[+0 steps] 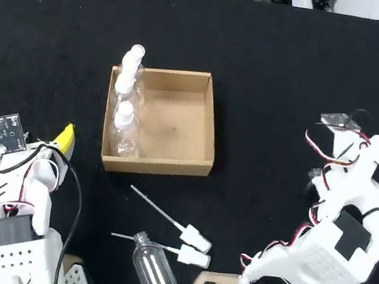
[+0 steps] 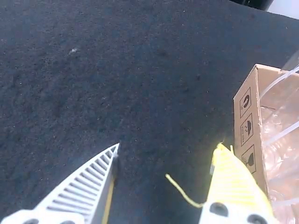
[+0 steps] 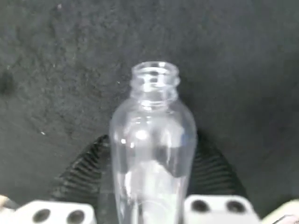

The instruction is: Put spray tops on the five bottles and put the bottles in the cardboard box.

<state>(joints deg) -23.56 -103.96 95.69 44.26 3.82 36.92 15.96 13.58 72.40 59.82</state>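
Clear uncapped plastic bottle [image 3: 152,154] is being pinched by R arm's black claw [image 3: 151,137] at black worktop's [image 1: 294,72] front edge, long axis and open neck pointing toward brown cardboard box [image 1: 157,164]. L yellow-tipped claw [image 2: 168,145] is being held spread beside box.

Three bottles [image 1: 123,113] hog one wall of the cardboard box [image 1: 157,166], rest is wide open; two spray tops [image 1: 196,238] lie out front.

White arms [image 1: 333,258], part-yellow left jaws
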